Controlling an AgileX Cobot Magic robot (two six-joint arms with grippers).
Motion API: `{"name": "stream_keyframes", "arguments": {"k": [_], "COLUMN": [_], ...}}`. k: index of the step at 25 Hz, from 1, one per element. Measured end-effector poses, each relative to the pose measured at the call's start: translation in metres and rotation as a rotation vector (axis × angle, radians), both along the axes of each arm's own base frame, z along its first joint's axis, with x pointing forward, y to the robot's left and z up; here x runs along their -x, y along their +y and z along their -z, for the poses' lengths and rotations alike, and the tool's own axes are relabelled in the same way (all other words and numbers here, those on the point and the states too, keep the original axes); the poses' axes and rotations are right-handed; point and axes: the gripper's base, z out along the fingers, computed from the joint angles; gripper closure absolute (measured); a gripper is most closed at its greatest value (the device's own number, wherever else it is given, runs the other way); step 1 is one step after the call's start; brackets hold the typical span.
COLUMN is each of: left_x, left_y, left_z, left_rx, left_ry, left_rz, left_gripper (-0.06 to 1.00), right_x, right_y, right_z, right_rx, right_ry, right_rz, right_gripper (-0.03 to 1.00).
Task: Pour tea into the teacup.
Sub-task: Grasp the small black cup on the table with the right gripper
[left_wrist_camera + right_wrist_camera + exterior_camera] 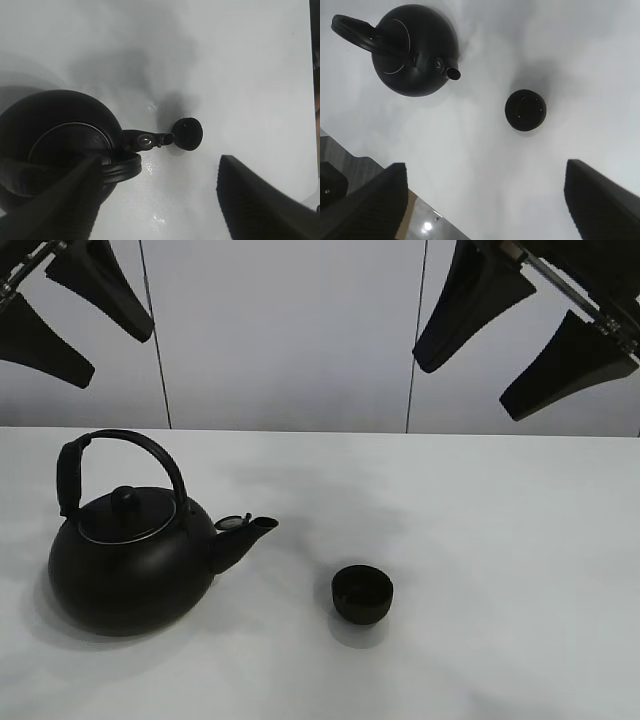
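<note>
Checking the open counter (500, 540) first: the teacup (362, 595) stands upright there, a little right of centre. Its inside reads only as dark, so I cannot tell whether it holds anything.

Next, to the left, is the kettle (130, 565), sitting flat with its lid on. Its spout (255, 532) points toward the teacup but stops short of it, with bare counter between the two. The handle (130, 440) stands upright in an arch over the lid, with a thicker grip section on the side away from the spout.

Above and behind, both arms hang high, well clear of everything. The left fingers (40, 340) are spread wide and hold nothing, and the left wrist view looks down past them onto the kettle. The right fingers (470, 300) are likewise apart and empty, above the teacup's side.

My assessment is that nothing has been grasped and the step in hand is the right arm's move in toward the teacup. I would do the pour as follows:
- Close on the top of the arch, square across it, so the kettle hangs level.
- Lift straight up before moving sideways.
- Bring the spout tip over the teacup's mouth, then tilt slowly.
- Keep the right arm gentle, since the light teacup would shift easily if nudged.
</note>
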Motion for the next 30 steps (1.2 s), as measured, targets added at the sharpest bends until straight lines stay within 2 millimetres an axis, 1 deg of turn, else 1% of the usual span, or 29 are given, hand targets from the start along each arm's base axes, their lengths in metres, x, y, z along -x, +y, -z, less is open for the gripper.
{"name": "stream_keyframes", "arguments": {"k": [2,4,7,10,12,14,16,20,22,26,30], "left_x": [0.0,0.0,0.0,0.0,0.0,0.0,0.0,0.0,0.0,0.0,0.0], "left_y": [0.0,0.0,0.0,0.0,0.0,0.0,0.0,0.0,0.0,0.0,0.0], "left_z": [0.0,0.0,0.0,0.0,0.0,0.0,0.0,0.0,0.0,0.0,0.0], "left_rx": [0.0,0.0,0.0,0.0,0.0,0.0,0.0,0.0,0.0,0.0,0.0], "left_ry": [0.0,0.0,0.0,0.0,-0.001,-0.001,-0.001,-0.001,-0.001,-0.002,-0.004], "left_rz": [0.0,0.0,0.0,0.0,-0.001,-0.001,-0.001,-0.001,-0.001,-0.002,-0.003], "left_gripper": [0.47,0.47,0.47,0.47,0.47,0.47,0.47,0.47,0.47,0.47,0.47], "right_x": [-0.002,-0.005,-0.007,-0.002,0.005,0.011,0.016,0.013,0.008,-0.005,-0.015], "right_y": [0.0,-0.001,0.004,0.02,0.036,0.05,0.064,0.089,0.1,0.111,0.123], "right_z": [-0.005,-0.014,-0.035,-0.052,-0.059,-0.063,-0.058,-0.034,-0.02,0.006,0.037], "right_rx": [0.005,0.009,0.032,0.123,0.211,0.295,0.388,0.524,0.549,0.561,0.557], "right_ry": [-0.016,-0.039,-0.086,-0.122,-0.162,-0.202,-0.226,-0.221,-0.2,-0.164,-0.096], "right_rz": [0.004,0.011,-0.007,-0.066,-0.107,-0.139,-0.171,-0.233,-0.248,-0.249,-0.261], "right_gripper": [0.38,0.38,0.38,0.38,0.38,0.38,0.38,0.38,0.38,0.38,0.38]}}
